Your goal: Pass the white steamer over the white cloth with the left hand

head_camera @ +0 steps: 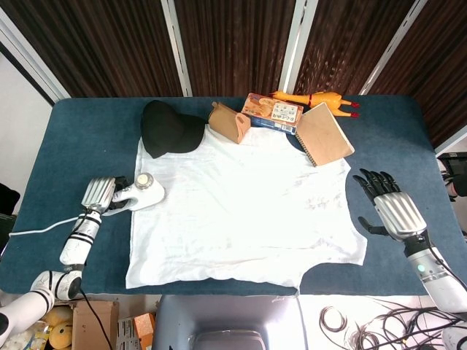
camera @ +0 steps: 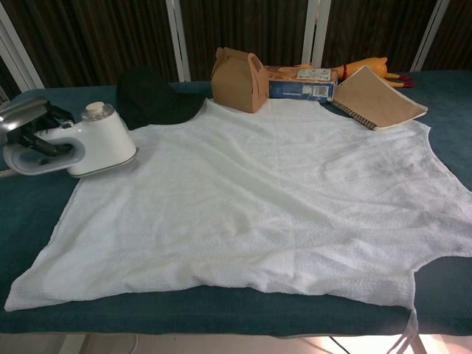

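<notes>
White cloth (head_camera: 241,211) lies spread flat over the middle of the blue table (head_camera: 80,138), wrinkled, w/ its near edge close to the table's front edge. White steamer (head_camera: 140,194) sits at the cloth's left edge, its front just over the cloth border and its handle end off the cloth, pointing away from it. In the chest view the steamer (camera: 81,144) stands upright w/ a round knob on top and its base overlapping the cloth's left side. Left hand (head_camera: 101,193) is just left of the cloth, fingers wrapped round the steamer's handle, gripping it; chest view shows that hand (camera: 29,125) closed over the handle loop. A white cord runs from that area further left, away from the cloth. Right hand (head_camera: 390,208) is just off the cloth's right edge, near its lower right corner, fingers spread apart and holding nothing; it doesn't touch the table. Not seen in chest view. Along the cloth's far edge: black cap (head_camera: 168,130) at the far left corner, touching the cloth; brown paper box (head_camera: 228,122) beside it, to the right; blue-and-orange carton (head_camera: 273,111) behind that; tan spiral notebook (head_camera: 324,135) at the far right corner, overlapping the cloth edge; rubber chicken (head_camera: 314,98) beyond the notebook, furthest from the cloth.
</notes>
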Robot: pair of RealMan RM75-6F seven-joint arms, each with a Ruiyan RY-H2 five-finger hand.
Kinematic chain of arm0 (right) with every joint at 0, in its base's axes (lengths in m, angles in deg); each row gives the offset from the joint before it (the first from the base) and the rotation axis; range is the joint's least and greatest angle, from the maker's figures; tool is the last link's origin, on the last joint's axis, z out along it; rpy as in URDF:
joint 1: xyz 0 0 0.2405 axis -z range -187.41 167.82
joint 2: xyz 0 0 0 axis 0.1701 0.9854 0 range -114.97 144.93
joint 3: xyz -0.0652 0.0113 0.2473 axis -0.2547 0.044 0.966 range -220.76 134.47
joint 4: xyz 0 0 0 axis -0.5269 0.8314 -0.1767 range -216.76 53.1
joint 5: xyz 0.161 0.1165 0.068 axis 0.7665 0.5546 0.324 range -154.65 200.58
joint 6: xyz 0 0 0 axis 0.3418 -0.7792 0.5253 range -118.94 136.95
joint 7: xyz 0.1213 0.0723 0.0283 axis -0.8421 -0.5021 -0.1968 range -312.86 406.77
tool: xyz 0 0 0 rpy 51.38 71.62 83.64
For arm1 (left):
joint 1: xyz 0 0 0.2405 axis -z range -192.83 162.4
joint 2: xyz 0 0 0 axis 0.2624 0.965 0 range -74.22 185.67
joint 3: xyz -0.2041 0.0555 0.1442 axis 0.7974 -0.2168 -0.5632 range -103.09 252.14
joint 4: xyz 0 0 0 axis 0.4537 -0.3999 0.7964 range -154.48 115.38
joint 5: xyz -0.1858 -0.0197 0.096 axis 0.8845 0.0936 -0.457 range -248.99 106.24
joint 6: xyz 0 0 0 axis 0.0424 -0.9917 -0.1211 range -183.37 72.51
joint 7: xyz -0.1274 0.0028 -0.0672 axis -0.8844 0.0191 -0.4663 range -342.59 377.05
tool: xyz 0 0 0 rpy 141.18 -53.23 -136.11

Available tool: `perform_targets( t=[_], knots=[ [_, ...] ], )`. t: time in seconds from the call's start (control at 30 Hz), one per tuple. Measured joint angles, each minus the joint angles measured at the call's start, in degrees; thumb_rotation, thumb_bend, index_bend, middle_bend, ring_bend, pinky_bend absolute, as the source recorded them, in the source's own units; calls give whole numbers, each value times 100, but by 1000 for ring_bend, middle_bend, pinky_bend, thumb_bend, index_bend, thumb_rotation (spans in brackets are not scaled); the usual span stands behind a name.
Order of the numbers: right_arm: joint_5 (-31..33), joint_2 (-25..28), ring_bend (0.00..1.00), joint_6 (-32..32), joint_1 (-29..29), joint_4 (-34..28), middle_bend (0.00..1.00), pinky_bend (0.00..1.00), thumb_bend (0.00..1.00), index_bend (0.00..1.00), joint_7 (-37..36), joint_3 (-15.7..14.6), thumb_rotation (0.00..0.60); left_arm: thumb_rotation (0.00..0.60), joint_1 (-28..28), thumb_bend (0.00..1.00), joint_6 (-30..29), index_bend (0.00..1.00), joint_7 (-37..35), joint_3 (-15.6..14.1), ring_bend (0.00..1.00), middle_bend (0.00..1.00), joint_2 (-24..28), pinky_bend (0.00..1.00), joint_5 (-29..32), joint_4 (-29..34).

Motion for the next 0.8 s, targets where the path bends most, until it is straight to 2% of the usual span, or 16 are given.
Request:
perform_targets(
  t=[0.2,0.33,0.53,0.8],
  knots=[
    [21,-9,0,28,14,40,0,0,268,0,-34,4,600,600,-39,728,-718,801,-1670,39,991,955,-100,1000,-444,-370],
    [-6,-18,0,20,31,60,0,0,268,0,-68,-7,600,600,9,725,-1105,801,-2094,58,989,955,-186,1000,-733,-538],
    [-72,-57,0,20,58,180,0,0,268,0,-151,-48,600,600,248,724,-1006,801,-1525,78,988,954,-387,1000,-789,-562],
    [-190,-142,0,-79,158,547,0,0,269,0,-431,-119,600,600,760,720,-563,801,-75,211,984,952,-1013,1000,-650,-595]
  ],
)
